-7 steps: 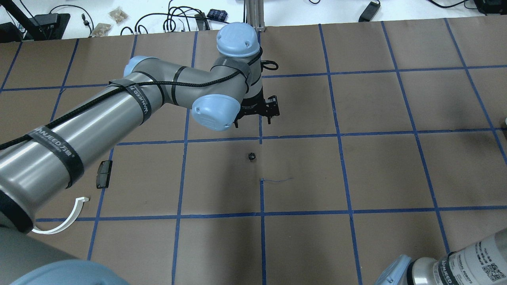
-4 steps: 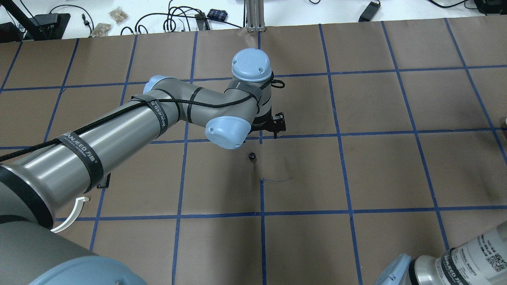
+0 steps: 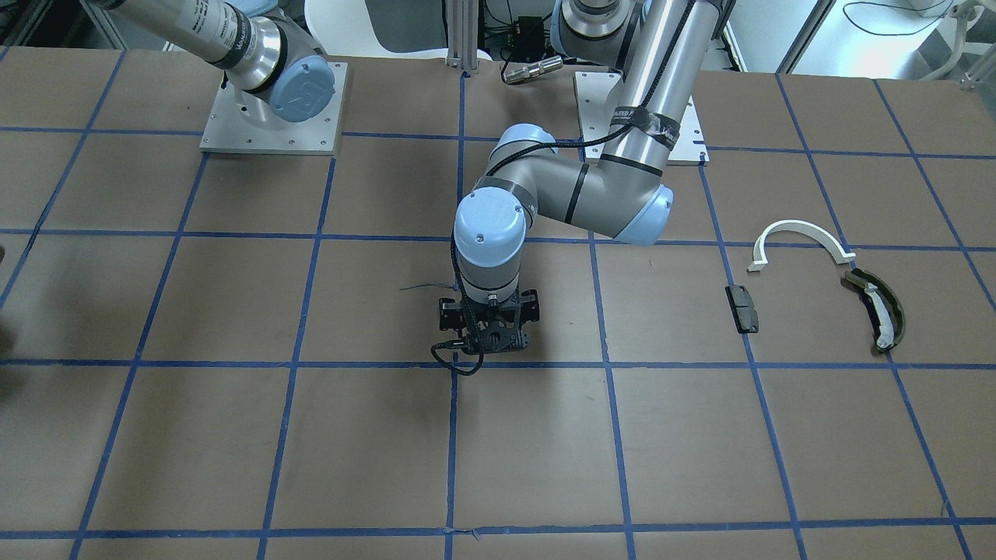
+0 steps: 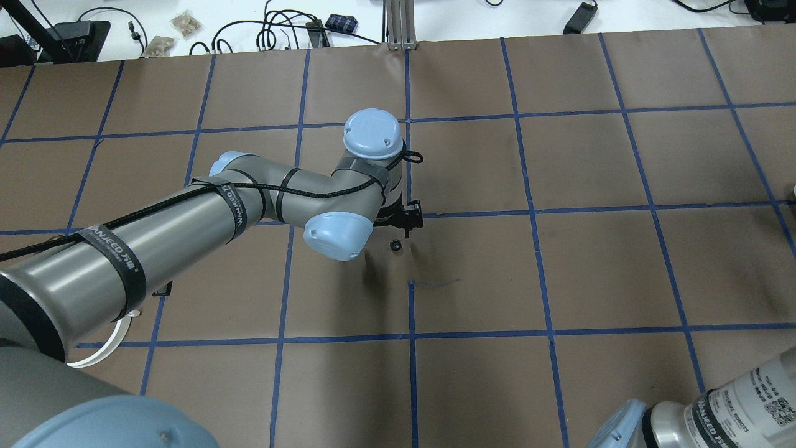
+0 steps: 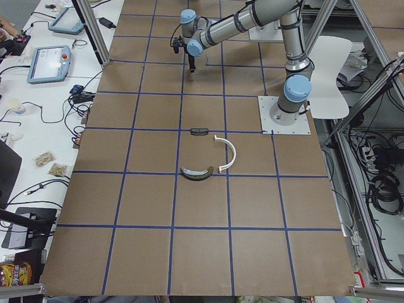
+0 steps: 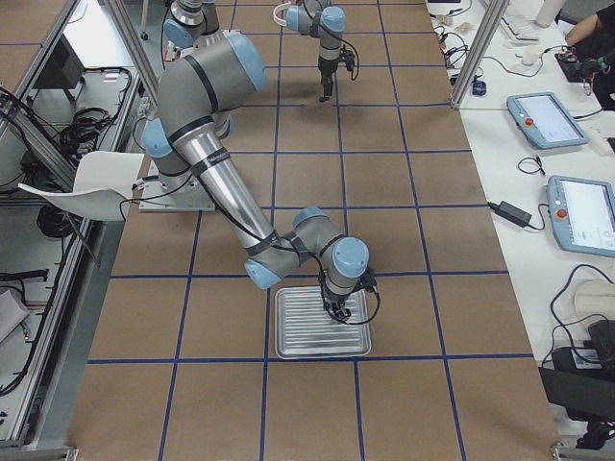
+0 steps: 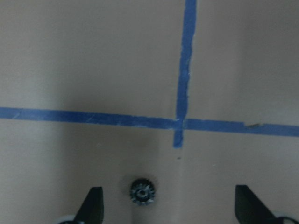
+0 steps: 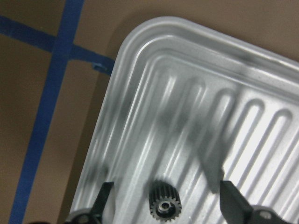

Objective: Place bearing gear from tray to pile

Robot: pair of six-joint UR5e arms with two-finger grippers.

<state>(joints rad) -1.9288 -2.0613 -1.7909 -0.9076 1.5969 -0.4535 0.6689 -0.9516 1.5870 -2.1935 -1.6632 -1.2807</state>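
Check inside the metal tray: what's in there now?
One small dark gear lies on the tray's ribbed floor, between the right gripper's open fingers. The side view shows no other part, but the right arm covers a patch of the floor there.

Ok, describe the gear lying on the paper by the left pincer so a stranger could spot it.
On the brown table with its blue tape grid, find the central tape crossing where the left pincer hangs open. Just robot-side of that crossing lies the gear: tiny, black, round and toothed, alone on bare paper, unlike its twin in the metal tray.
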